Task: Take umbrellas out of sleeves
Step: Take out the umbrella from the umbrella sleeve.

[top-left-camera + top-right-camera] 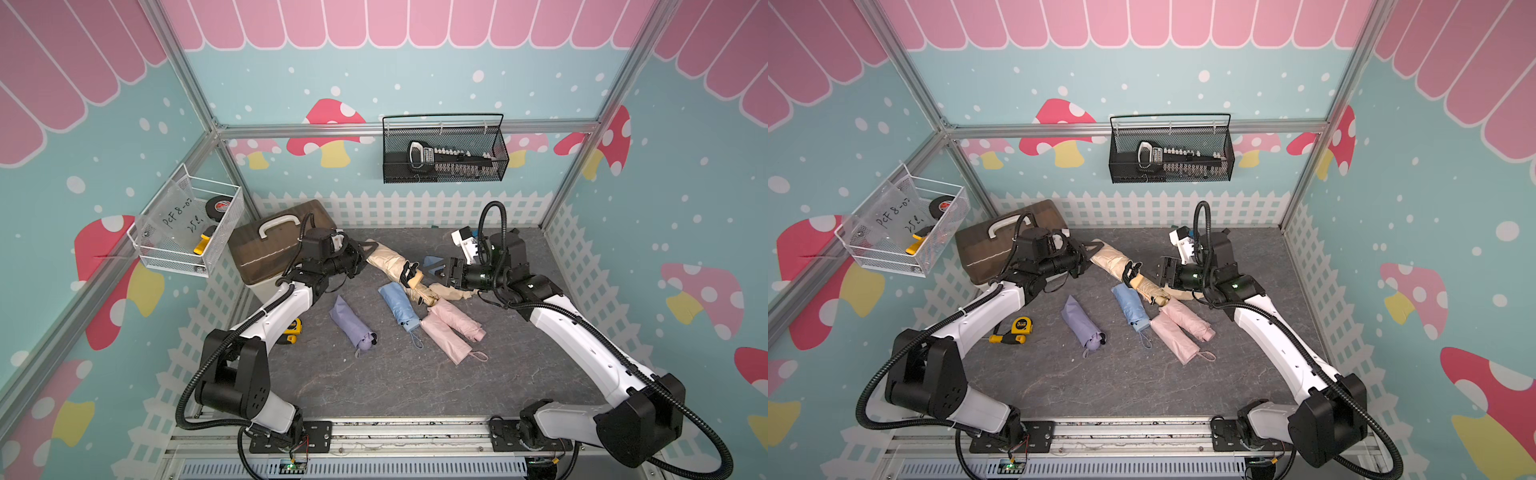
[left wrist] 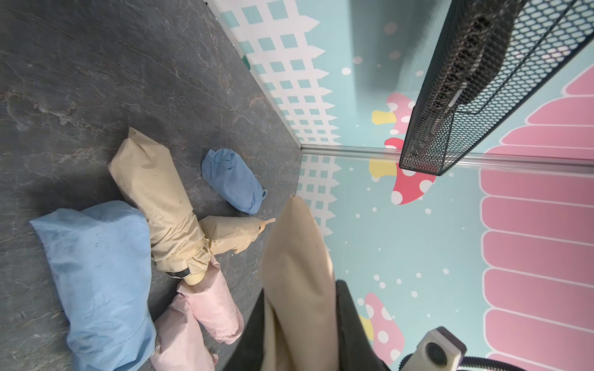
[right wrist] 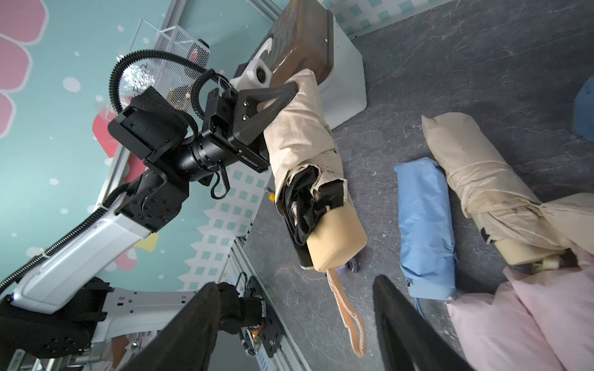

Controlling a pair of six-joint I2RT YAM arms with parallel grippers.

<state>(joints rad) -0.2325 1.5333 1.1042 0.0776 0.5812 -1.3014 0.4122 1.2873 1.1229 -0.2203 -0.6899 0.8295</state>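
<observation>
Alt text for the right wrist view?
The left gripper pinches the closed end of a beige sleeve; a beige umbrella sticks partly out, handle toward the open right gripper. A blue umbrella lies on the grey table.

The left arm point(image 1: 286, 305) and right arm point(image 1: 582, 338) are built alike in both top views: white link shells dotted with small dark screw holes, joined by boxy black joint housings; ribbed black conduit point(image 3: 111, 82) is looped along each, and black base plates point(image 1: 316, 432) are bolted on below. Green lights point(image 1: 1232, 285) are lit on the right arm; the left gripper point(image 1: 371, 249) is made black, with triangular fingers point(image 3: 254, 112) screwed on and a white camera point(image 3: 257, 72) mounted at its wrist.
</observation>
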